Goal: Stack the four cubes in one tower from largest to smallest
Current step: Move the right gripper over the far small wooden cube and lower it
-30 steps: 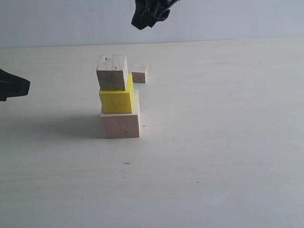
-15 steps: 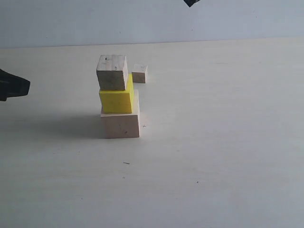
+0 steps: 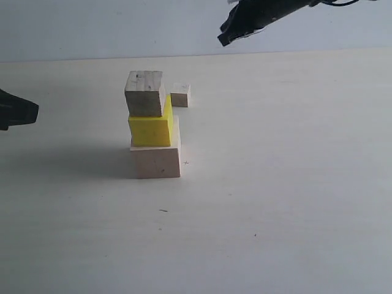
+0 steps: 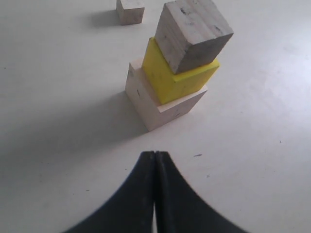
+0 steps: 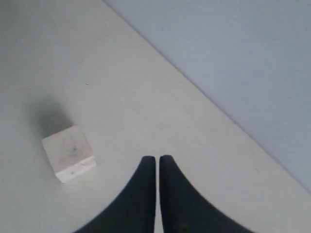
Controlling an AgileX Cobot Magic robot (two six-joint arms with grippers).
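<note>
Above the far side of the table (image 3: 275, 184), the right pincer (image 3: 223, 38) hangs tilted downward, tips together and empty.

Exterior view faces the tower (image 3: 150, 128) side-on; left wrist view shares it, nearer, from above.

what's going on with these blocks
A two-armed robot is stacking cubes. Three are up: a large pale cube at the base, a yellow cube on it, a smaller wood cube on top. The smallest cube sits alone on the table behind them. The left fingers and right fingers are shut, empty, away from the cubes.
</note>
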